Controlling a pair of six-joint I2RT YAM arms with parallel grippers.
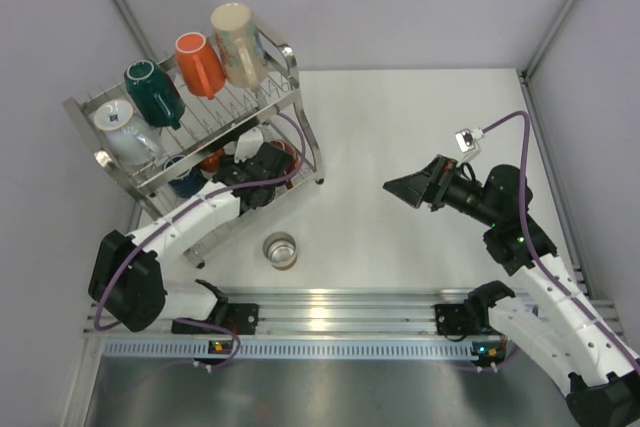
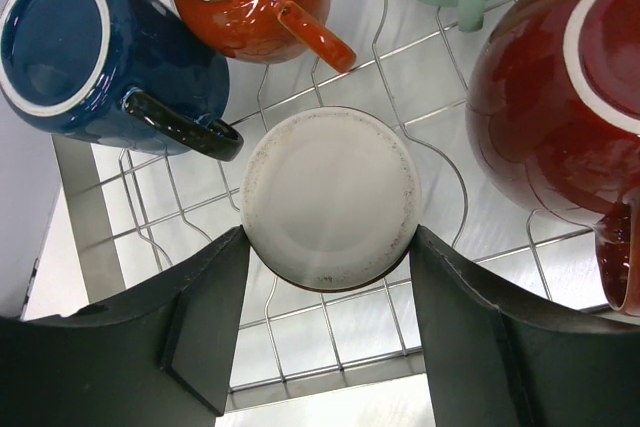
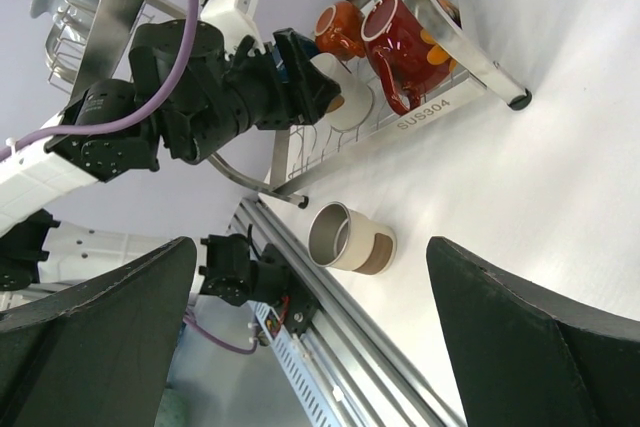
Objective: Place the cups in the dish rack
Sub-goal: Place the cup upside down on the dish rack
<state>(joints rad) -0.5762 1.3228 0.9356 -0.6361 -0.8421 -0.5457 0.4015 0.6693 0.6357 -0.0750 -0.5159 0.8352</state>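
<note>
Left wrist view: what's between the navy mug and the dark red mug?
A small cup, pale base facing the camera, sits between the navy mug and the dark red mug, gripped by the left gripper's fingers. The left wrist view shows it.

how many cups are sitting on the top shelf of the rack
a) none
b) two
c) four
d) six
c: the overhead view shows four in a row on the upper tier of the rack: a pale cup, a dark green cup, an orange cup and a tall beige cup.
</note>
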